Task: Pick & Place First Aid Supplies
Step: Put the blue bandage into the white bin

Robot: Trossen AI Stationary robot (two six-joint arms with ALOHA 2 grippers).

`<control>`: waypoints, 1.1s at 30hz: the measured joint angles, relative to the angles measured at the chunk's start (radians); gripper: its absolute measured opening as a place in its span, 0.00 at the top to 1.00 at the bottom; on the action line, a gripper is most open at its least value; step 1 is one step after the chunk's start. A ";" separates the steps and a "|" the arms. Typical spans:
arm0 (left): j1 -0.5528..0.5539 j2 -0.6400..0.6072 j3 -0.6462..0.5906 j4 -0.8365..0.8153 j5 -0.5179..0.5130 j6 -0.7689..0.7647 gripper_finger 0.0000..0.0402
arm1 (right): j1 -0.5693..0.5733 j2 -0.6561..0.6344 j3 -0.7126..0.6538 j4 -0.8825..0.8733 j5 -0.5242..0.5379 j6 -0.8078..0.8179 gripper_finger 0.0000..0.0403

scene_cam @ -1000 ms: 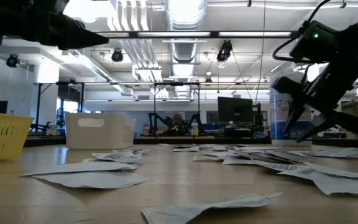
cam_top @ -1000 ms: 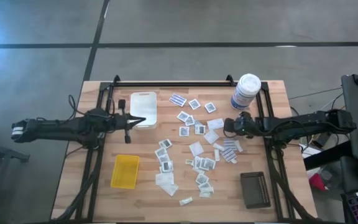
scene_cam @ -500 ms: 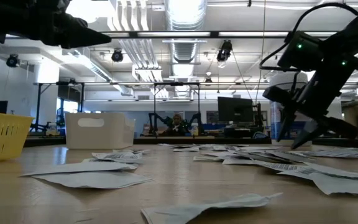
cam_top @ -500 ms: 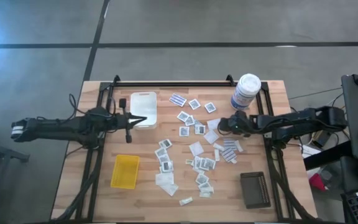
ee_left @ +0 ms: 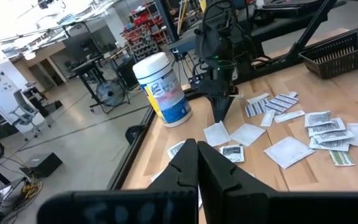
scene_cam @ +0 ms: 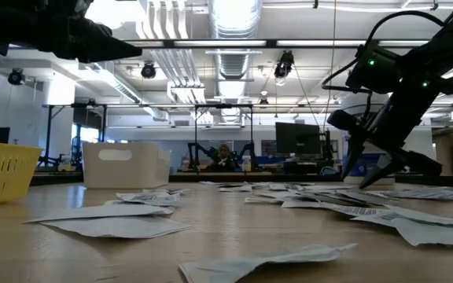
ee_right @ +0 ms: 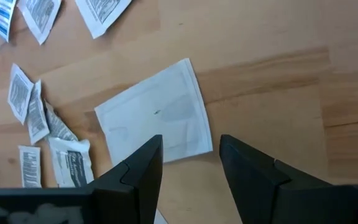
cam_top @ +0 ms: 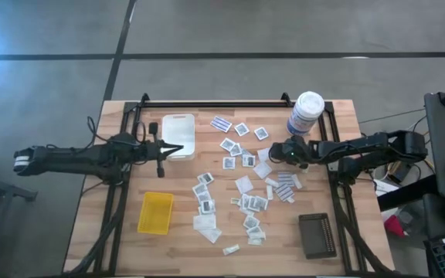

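**Open gripper poised over a white packet**

The wooden table carries a white tray, a yellow tray, a black tray and a white canister. Dozens of small packets lie scattered across its middle. The right gripper, jaws spread and empty, hangs just above a plain white packet near the canister. The left gripper sits clenched shut, empty, over the white tray's edge.

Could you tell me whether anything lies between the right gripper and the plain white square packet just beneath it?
Nothing visible does. The open right gripper hangs directly above the plain white square packet, with other packets lying near it.
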 joint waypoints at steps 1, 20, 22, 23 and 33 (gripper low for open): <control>0.000 0.001 0.000 0.000 0.000 0.000 1.00 | -0.004 0.006 0.000 0.000 0.000 0.008 0.59; 0.000 0.004 0.000 -0.001 -0.018 0.005 1.00 | -0.014 0.081 0.001 0.069 0.012 0.072 0.68; 0.000 0.004 0.000 -0.001 -0.019 0.005 1.00 | -0.014 0.081 0.000 0.067 0.012 0.072 0.71; 0.000 0.004 0.000 -0.001 -0.019 0.005 1.00 | -0.014 0.081 0.000 0.066 0.012 0.072 0.72; 0.001 0.004 0.000 -0.001 -0.029 0.007 1.00 | -0.012 0.083 -0.002 0.060 0.017 0.068 0.86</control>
